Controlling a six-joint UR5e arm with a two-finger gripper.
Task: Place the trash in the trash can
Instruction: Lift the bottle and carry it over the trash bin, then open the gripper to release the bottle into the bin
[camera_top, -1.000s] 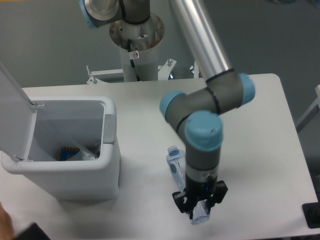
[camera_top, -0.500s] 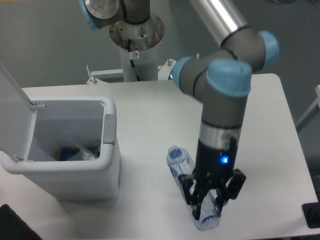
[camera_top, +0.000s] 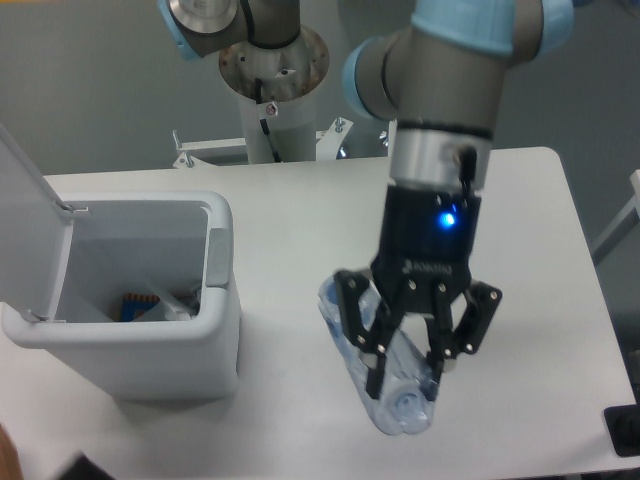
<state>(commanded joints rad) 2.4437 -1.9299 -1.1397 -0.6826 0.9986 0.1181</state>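
Observation:
A clear bluish plastic bottle (camera_top: 398, 408), one piece of the trash, hangs tilted above the table's front, its lower end toward the camera. My gripper (camera_top: 405, 380) is shut on it, with one black finger on each side of its body. The trash can (camera_top: 215, 330), a boxy white bin, stands at the left with its lid (camera_top: 25, 215) swung up. A pale translucent piece (camera_top: 172, 300), apparently the wrapper, lies inside it beside a small blue and orange item (camera_top: 133, 303). The bottle is to the right of the can and apart from it.
The robot's base column (camera_top: 272, 85) rises behind the table's far edge. A small black object (camera_top: 624, 430) sits at the front right corner. A bit of a person's hand (camera_top: 6, 464) shows at the bottom left.
The gripper closed around the bottle on the table and lifted it; bottle and gripper now stand higher and nearer the camera. The arm's forearm rose out of the view.

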